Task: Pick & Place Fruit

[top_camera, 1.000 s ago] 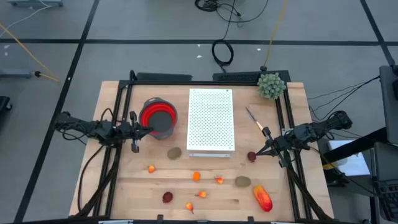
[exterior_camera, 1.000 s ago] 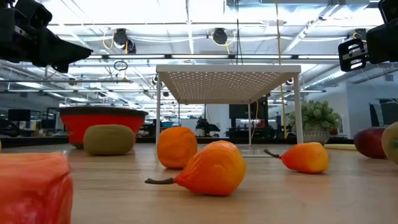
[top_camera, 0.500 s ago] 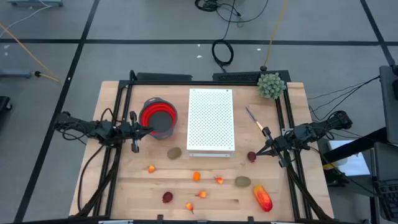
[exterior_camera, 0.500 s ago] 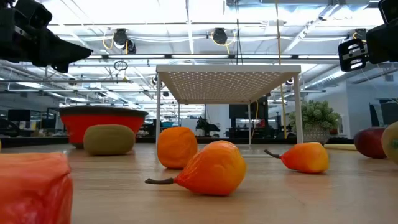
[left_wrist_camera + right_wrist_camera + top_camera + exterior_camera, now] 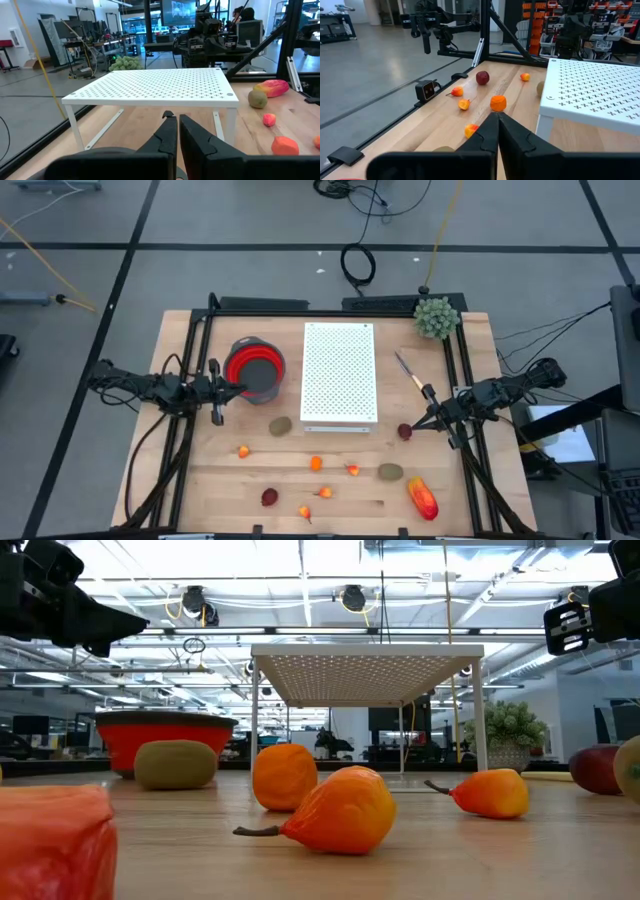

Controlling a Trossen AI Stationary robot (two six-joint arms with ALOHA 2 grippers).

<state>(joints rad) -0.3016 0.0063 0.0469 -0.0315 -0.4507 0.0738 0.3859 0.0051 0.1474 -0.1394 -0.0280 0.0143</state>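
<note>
Small toy fruit lie scattered on the near half of the wooden table: a brown-green oval [image 5: 281, 425], a second oval [image 5: 390, 472], a dark-red ball [image 5: 405, 432], another dark-red ball [image 5: 269, 497], a red-orange oblong [image 5: 422, 498] and several tiny orange pieces such as one [image 5: 316, 463]. My left gripper [image 5: 238, 390] [image 5: 177, 122] hovers shut above the near-left rim of the red bowl [image 5: 262, 360]. My right gripper [image 5: 415, 427] [image 5: 497, 120] is shut, raised above the table just right of the first dark-red ball.
A white perforated rack [image 5: 340, 375] stands mid-table between the arms. A yellow-handled knife [image 5: 412, 377] and a green spiky ball plant [image 5: 436, 317] sit at the far right. Black frame rails run along both table sides. Bare wood shows between the fruit.
</note>
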